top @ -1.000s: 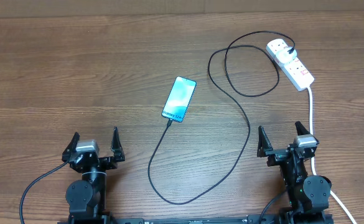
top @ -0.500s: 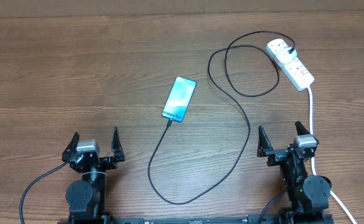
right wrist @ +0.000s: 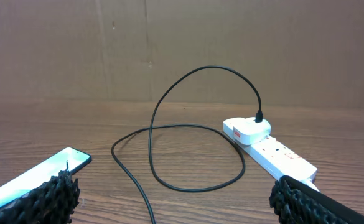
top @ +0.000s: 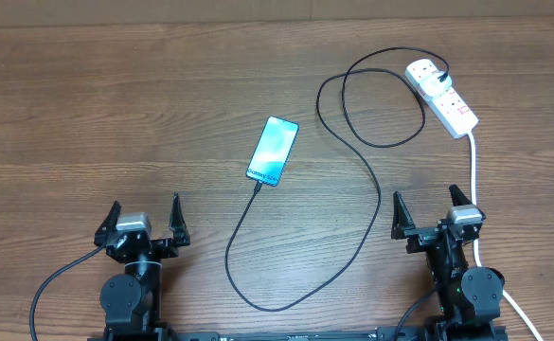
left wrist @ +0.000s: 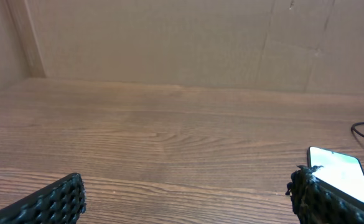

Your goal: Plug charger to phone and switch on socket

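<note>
The phone (top: 273, 151) lies screen up at the table's middle, its blue-teal screen lit; it also shows in the left wrist view (left wrist: 340, 174) and the right wrist view (right wrist: 38, 177). The black charger cable (top: 371, 199) runs from the phone's near end in a long loop to the white socket strip (top: 442, 98) at the far right, where its plug sits in the far end (right wrist: 247, 129). My left gripper (top: 145, 221) is open and empty at the near left. My right gripper (top: 435, 213) is open and empty at the near right, well short of the strip.
The strip's thick white cord (top: 474, 180) runs down the right side past my right arm. A brown cardboard wall (left wrist: 169, 37) stands behind the table's far edge. Bare wooden tabletop (top: 116, 114) lies to the left of the phone.
</note>
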Motion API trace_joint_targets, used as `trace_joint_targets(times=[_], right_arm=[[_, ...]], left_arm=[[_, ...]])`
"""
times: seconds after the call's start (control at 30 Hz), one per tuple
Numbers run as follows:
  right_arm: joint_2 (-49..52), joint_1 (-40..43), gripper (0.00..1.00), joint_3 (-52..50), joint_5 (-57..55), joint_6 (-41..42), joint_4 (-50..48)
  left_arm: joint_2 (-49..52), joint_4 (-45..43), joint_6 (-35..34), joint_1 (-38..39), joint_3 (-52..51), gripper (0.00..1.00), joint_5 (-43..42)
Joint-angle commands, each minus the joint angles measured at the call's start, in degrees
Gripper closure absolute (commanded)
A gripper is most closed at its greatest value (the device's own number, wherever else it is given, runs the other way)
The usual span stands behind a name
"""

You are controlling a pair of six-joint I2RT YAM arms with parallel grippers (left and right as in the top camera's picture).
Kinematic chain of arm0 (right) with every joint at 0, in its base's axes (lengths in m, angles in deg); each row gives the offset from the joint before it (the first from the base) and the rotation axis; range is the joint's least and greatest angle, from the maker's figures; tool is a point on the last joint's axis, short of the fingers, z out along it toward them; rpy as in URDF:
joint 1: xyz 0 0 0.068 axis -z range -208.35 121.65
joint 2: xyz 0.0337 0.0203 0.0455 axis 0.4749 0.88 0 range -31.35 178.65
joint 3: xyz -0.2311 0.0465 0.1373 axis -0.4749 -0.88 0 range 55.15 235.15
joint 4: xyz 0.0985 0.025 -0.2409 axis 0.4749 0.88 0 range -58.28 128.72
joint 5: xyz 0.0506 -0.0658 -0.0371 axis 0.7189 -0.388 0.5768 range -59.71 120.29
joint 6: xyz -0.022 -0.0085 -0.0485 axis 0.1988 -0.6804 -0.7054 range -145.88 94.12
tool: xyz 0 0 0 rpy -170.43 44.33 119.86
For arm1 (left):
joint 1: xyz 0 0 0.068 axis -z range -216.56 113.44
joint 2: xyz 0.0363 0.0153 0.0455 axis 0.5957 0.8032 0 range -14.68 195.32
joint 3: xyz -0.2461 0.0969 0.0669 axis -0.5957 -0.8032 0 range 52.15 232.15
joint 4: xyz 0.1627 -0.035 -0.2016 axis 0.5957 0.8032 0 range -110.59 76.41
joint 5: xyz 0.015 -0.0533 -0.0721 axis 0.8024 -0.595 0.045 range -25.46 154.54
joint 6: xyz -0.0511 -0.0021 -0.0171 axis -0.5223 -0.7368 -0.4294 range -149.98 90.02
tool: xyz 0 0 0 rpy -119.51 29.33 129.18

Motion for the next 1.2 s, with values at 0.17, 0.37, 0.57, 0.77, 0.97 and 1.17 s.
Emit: trace_joint_targets(times=[0.17, 0.37, 0.57, 0.77, 0.97, 1.17], right_arm=[[-0.68, -0.26, 0.0, -0.57, -0.57, -0.17, -0.33], [-0.68, -0.26, 0.0, -0.57, -0.55, -0.17, -0.33], [-0.68, -0.22, 0.0, -0.57, -0.57, -0.17, -0.33], [-0.68, 0.26, 0.0, -0.57, -0.74, 0.0, -0.31], [-0.68, 1.03, 0.0, -0.57, -0.39, 0.0, -0.31], [-0.68, 0.96, 0.0, -0.57, -0.37, 0.0, -0.33]], left_arm=[[-0.68, -0.07, 0.83, -0.31, -0.22, 0.0, -0.5], [-0.68, -0.07, 0.83, -0.31, -0.22, 0.0, -0.5], [-0.68, -0.07, 0.83, -0.31, -0.22, 0.0, -0.5], [-0.68, -0.07, 0.83, -0.31, -0.22, 0.0, -0.5], [-0.66, -0.07, 0.83, -0.31, -0.22, 0.0, -0.5], [-0.66, -0.07, 0.83, -0.33, -0.22, 0.0, -0.5]])
